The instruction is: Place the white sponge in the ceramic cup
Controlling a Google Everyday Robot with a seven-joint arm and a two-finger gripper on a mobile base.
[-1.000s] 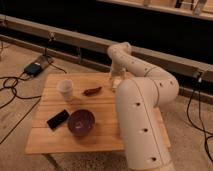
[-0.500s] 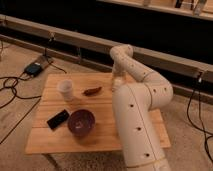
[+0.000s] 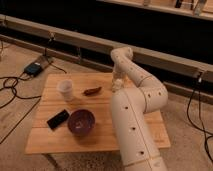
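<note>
The robot's pincer hangs spread wide over the far edge of the wooden surface. The small off-white sponge probably lies hidden beneath it. Best practice: clamp it centrally, lift straight, and release directly above the plain white ceramic cup.

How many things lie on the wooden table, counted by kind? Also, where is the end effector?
ceramic cup: 1
purple bowl: 1
flat black device: 1
small brown object: 1
Total: 4
The end effector hangs above the table near its far edge, beside the brown object.
</note>
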